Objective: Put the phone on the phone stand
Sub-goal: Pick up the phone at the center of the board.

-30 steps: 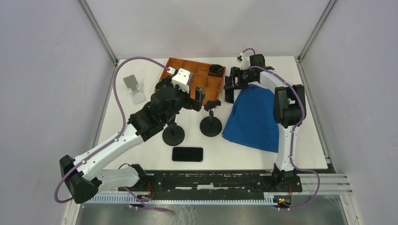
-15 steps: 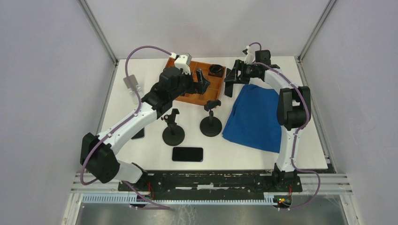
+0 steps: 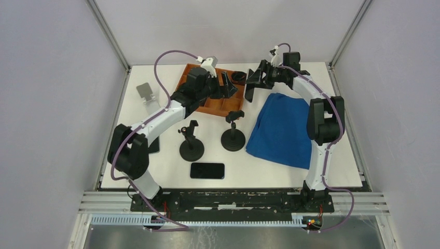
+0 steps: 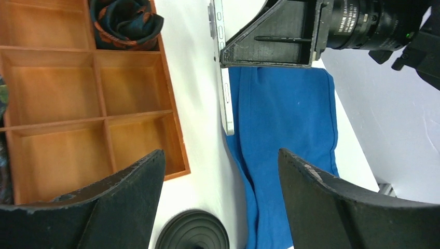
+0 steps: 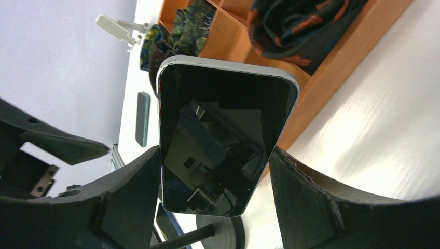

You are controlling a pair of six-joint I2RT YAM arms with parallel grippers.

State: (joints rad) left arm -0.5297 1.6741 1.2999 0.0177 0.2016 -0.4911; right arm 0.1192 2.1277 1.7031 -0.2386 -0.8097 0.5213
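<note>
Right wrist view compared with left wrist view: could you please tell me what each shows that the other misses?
Only the right wrist view: the phone with its dark screen face-on, clamped in the right end effector, and what looks like a second dark phone lying on the table. Only the left wrist view: the blue cloth and the held phone's pale side edge. Both: the held phone, the orange tray and the dark patterned cloth in it.

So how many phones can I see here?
3. The held phone sits in the right end effector by the orange tray; a black phone lies near the front edge; a third phone lies at the left, partly hidden by the left arm. More could be hidden.
</note>
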